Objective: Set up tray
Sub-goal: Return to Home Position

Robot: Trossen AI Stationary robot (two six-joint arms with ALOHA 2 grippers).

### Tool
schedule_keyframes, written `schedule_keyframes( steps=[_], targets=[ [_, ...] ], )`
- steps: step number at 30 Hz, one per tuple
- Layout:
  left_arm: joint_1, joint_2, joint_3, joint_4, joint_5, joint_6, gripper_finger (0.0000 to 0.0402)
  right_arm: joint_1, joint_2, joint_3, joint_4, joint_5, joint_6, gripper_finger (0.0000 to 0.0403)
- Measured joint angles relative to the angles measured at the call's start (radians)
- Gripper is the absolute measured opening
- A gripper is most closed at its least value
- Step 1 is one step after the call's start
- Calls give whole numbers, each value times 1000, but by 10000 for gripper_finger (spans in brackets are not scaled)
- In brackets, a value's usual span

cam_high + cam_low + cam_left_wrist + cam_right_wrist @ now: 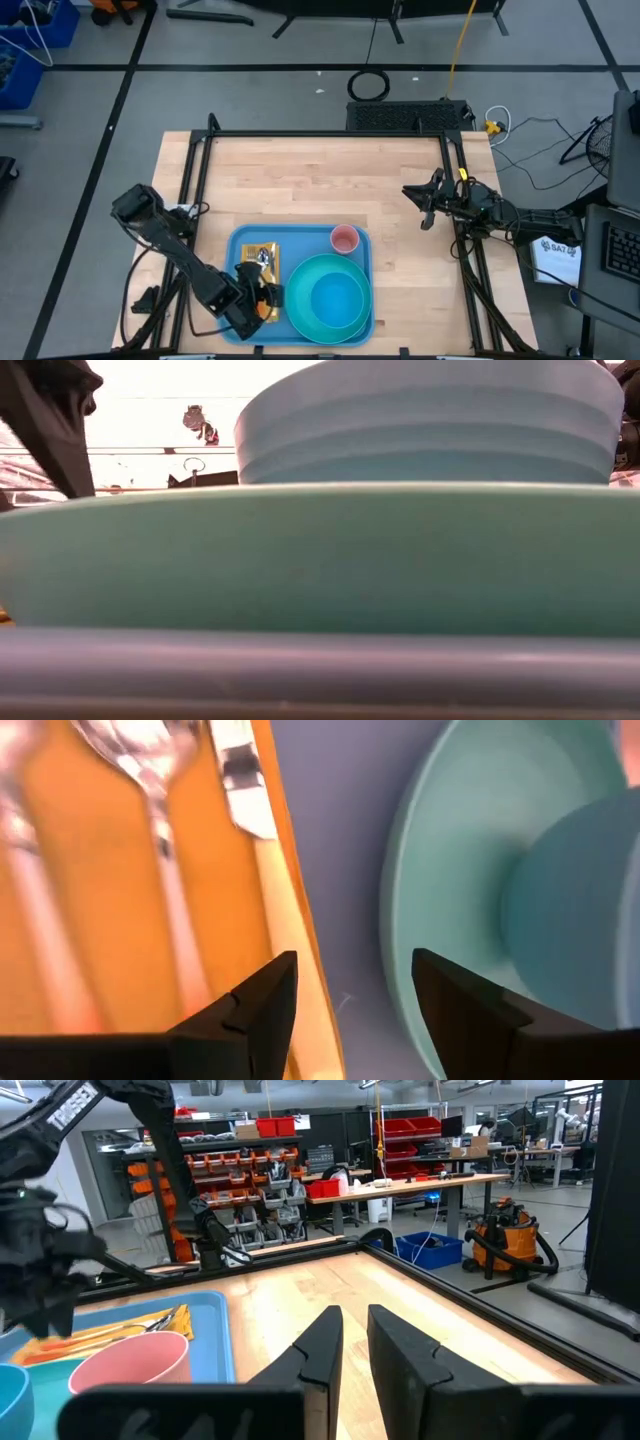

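Note:
The light-blue tray [300, 285] lies at the table's near edge. On it rest a teal plate [330, 297] with a blue bowl [570, 910] in it, a pink cup [344, 239] and a yellow napkin [260, 262] bearing metal cutlery [150, 760]. My left gripper [355, 1000] hovers open, tilted downward, over the tray floor [340, 840] between the napkin's edge and the plate's rim [420, 890], with nothing between its fingers. My right gripper [355, 1335] waits at the table's right edge, pointing level, its fingers a narrow gap apart and empty.
Bare wooden tabletop [320, 180] spreads beyond the tray, inside a black frame [330, 133]. In the low view the tray's rim [320, 670], the plate [320, 560] and the bowl [430, 430] fill the picture. Shelves and benches stand in the room behind.

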Motion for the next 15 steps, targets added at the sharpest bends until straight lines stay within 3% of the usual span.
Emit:
schedule_keyframes(
  steps=[5,7,9,12,15],
  targets=[
    [26,-141,0,-203,-81,10,202,0,0,0,0,0,0,45],
    [46,-230,0,-250,-181,128,202,0,0,0,0,0,0,45],
    [67,-322,0,-249,-301,353,202,0,0,0,0,0,0,45],
    [107,-451,0,-163,-463,851,202,0,0,0,0,0,0,45],
    [170,-551,1,-98,-528,1305,202,0,0,0,0,0,0,45]
  ],
)
